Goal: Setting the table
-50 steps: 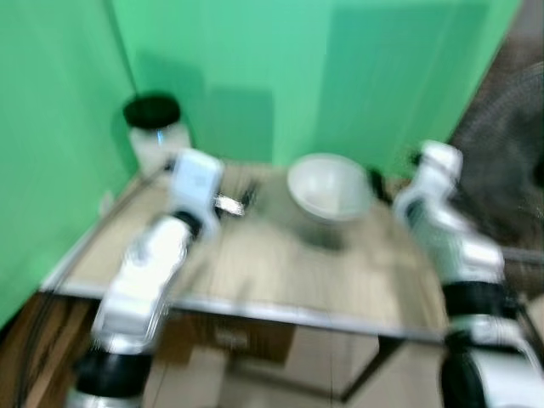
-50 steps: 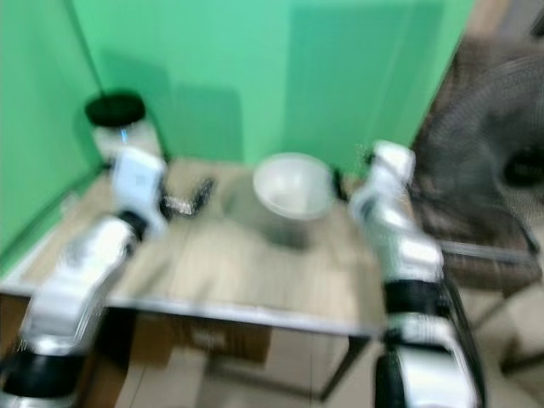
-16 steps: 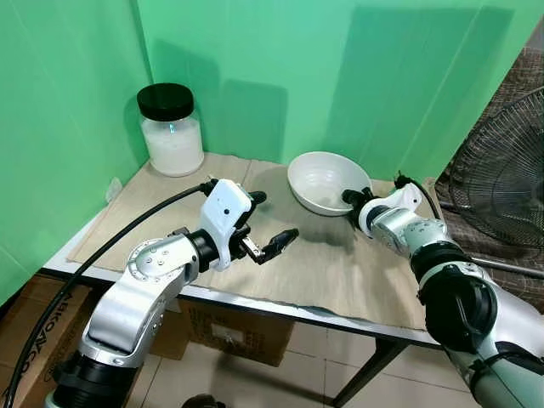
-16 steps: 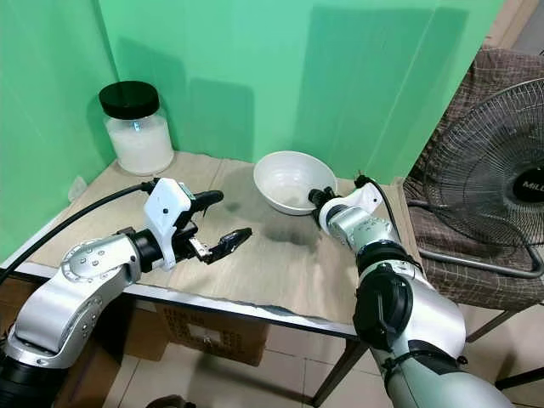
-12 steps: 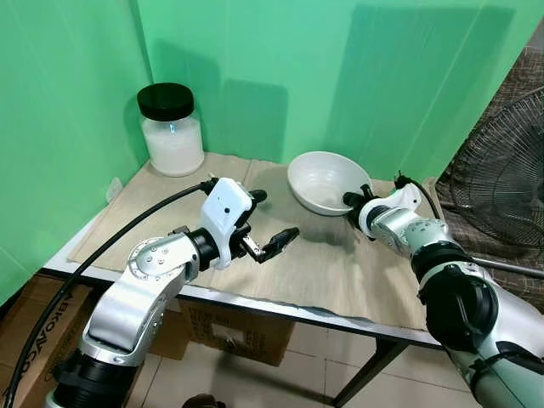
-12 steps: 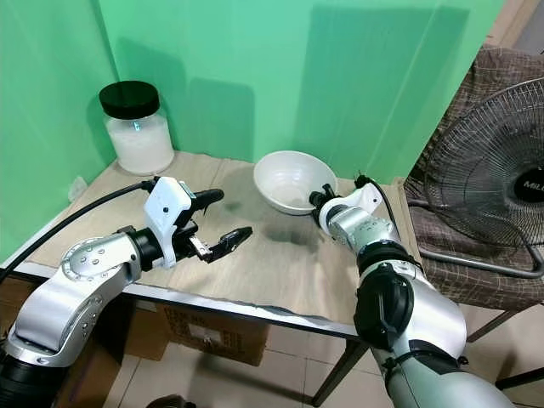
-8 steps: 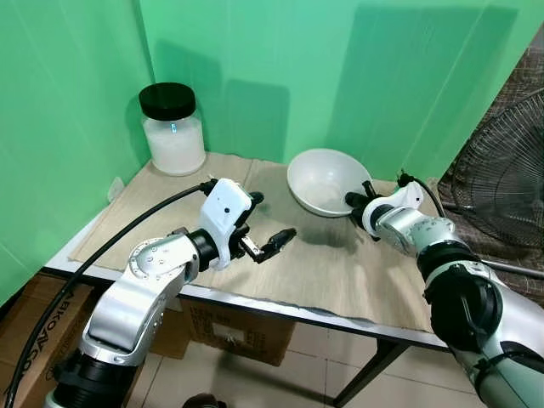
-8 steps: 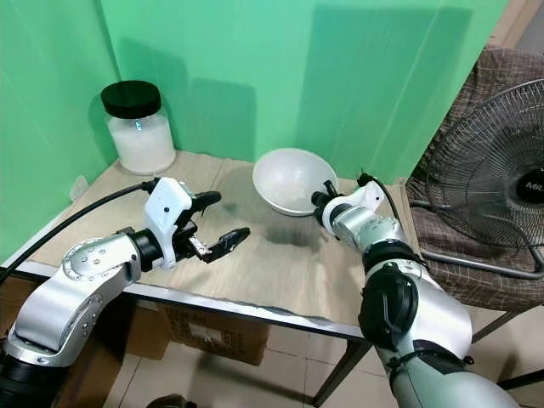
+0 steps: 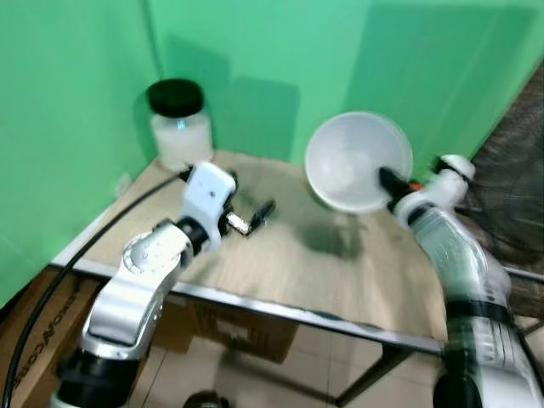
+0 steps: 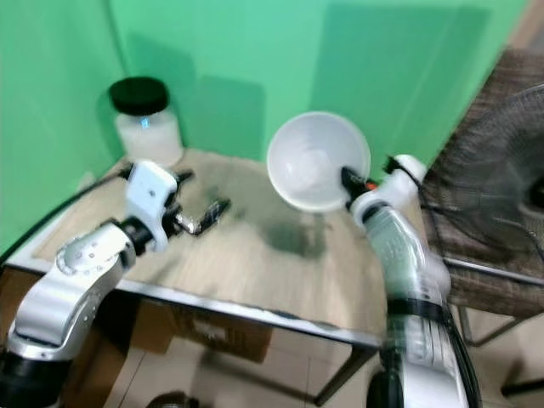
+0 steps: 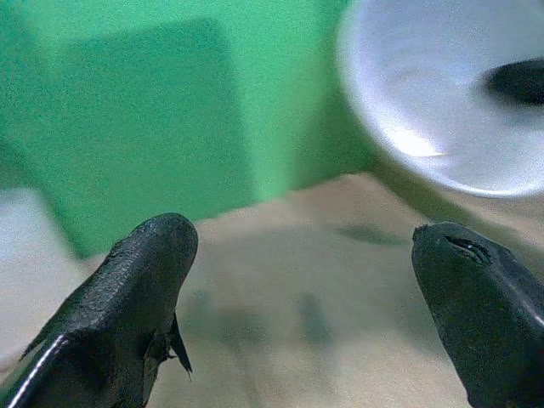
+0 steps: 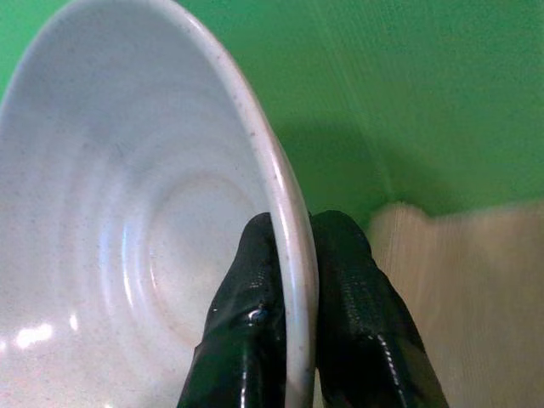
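Right pincer [image 12: 293, 340] pinching the white bowl [image 9: 358, 161] rim – bowl tilted above the table [image 9: 340, 268]; left pincer [image 11: 306, 323] spread wide, empty

Silver arms w/ black joint bands, white wrist housings, black cable at frame left, long black fingers [image 11: 127, 314] per gripper.

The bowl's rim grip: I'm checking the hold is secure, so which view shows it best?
Right wrist view: the right gripper pinches the white bowl at its rim, sharp and close. The eye views show it tilted and lifted, blurred; the left wrist view catches part of it.
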Available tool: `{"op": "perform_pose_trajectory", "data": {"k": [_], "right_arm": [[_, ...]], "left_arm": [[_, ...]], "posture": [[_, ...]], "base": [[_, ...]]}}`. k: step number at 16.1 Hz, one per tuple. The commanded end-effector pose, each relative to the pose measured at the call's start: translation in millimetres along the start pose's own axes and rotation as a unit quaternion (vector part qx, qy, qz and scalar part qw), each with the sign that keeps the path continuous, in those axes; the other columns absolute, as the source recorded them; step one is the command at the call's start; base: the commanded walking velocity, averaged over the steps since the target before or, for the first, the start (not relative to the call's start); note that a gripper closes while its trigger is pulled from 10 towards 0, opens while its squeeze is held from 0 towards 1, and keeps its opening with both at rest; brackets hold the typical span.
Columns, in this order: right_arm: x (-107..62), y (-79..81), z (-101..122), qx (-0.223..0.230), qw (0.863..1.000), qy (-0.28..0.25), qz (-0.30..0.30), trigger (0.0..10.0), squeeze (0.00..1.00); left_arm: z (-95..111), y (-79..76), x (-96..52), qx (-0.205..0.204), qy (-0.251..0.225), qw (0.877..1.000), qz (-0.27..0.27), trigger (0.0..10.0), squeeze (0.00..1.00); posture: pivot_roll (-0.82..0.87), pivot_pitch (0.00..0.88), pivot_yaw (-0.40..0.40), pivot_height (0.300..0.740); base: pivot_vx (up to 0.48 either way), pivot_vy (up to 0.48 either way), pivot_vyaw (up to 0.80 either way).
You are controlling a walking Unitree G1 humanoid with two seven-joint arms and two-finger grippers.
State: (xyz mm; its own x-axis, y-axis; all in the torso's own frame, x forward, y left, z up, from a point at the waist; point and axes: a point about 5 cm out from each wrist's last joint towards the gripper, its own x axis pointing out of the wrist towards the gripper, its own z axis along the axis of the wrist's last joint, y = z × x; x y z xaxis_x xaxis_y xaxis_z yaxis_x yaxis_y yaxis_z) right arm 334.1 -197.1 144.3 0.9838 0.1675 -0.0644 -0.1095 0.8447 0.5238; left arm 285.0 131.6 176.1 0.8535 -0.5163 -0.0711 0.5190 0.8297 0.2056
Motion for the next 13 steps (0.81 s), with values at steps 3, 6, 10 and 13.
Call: {"op": "perform_pose_trajectory", "data": {"k": [3, 6, 10, 13], "right_arm": [[-42.0, 36.1, 42, -0.099, 0.987, -0.121, 0.026, 10.0, 0.0], [-66.6, 56.0, 39, -0.22, 0.962, -0.16, 0.02, 10.0, 0.0], [-82.3, 55.6, 29, -0.234, 0.956, -0.17, -0.052, 10.0, 0.0], [-81.9, 54.3, 24, -0.239, 0.957, -0.154, -0.059, 10.0, 0.0]], "left_arm": [[10, 2.8, -1.7, -0.01, -0.031, 0.998, 0.048, 10.0, 0.0], [12, 0.4, -4.3, -0.011, -0.037, 0.996, 0.078, 10.0, 0.0], [14, -2.2, -3.7, 0.014, -0.045, 0.994, 0.094, 10.0, 0.0], [13, -1.7, -2.8, 0.019, -0.039, 0.995, 0.095, 10.0, 0.0]], "posture": [[0.11, 0.0, -0.069, 0.74], [0.08, 0.0, -0.059, 0.74], [0.07, 0.0, -0.056, 0.74], [0.07, 0.0, -0.053, 0.74]], "base": [[0.0, 0.0, 0.0], [0.0, 0.0, 0.0], [0.0, 0.0, -0.8], [0.0, 0.0, -0.8]]}}
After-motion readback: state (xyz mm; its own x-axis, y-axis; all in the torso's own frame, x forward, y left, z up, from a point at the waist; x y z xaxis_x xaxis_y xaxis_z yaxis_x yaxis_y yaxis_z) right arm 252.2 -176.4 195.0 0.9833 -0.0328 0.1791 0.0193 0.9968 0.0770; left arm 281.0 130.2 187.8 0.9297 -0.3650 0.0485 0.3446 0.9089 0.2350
